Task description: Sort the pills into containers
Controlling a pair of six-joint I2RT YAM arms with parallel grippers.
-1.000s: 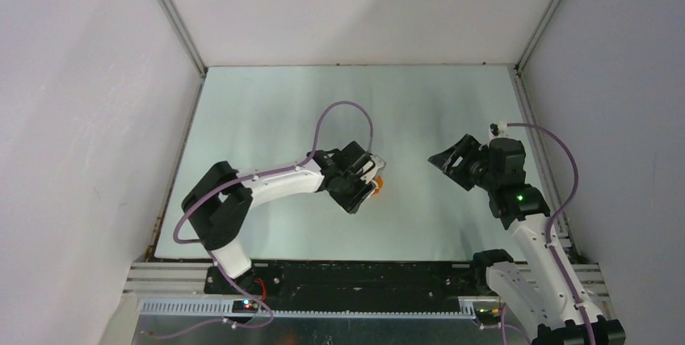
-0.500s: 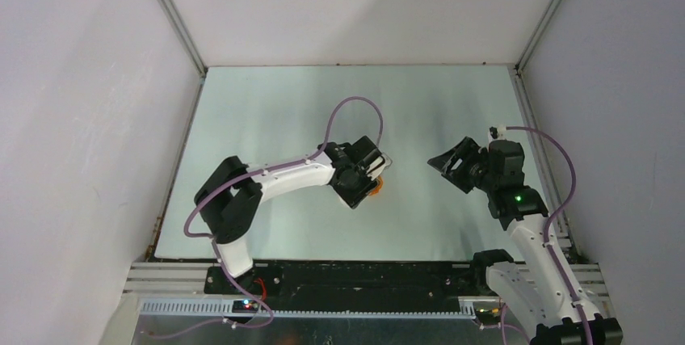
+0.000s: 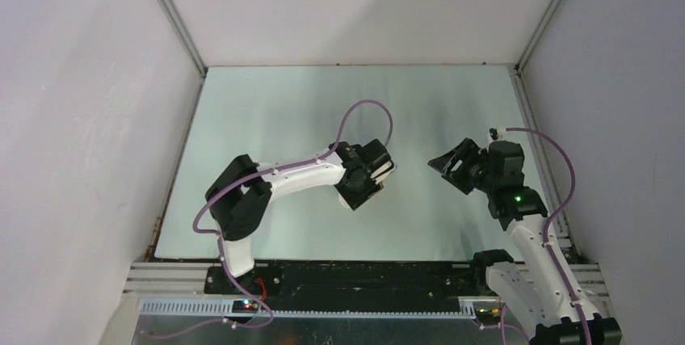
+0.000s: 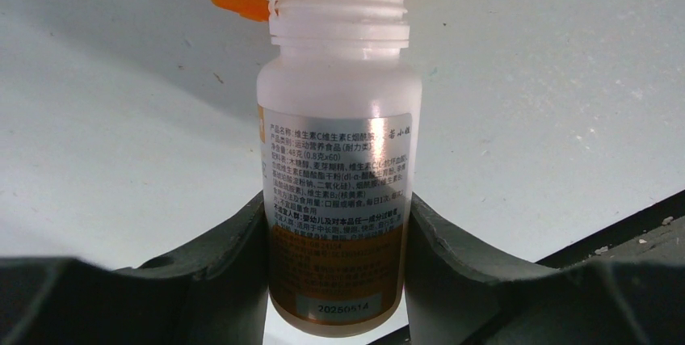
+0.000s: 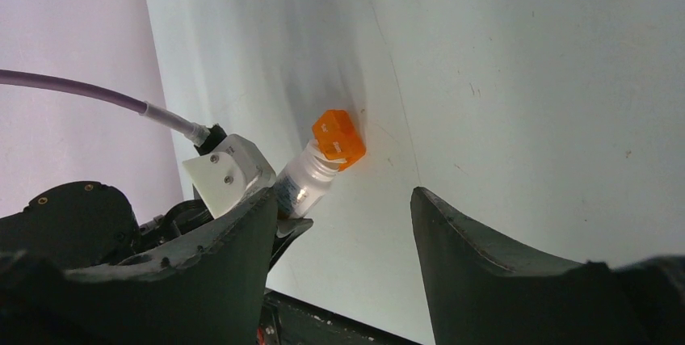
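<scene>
While its body sits clamped in the left hand (image 4: 335,224) near the counter's (image 3: 266,119) middle, the white pill bottle (image 4: 335,143) points its threaded neck away from the wrist, against the orange cup (image 5: 338,136). Overhead, the hand hides both. The right hand (image 5: 343,195) gapes empty.

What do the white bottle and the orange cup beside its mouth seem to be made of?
Bottle: probably plastic, milky white and semi-gloss; moulded screw threads on its neck, with a shiny foil-like label that shows glare.
Orange cup: likely opaque plastic, smooth; white print on its facets.
</scene>
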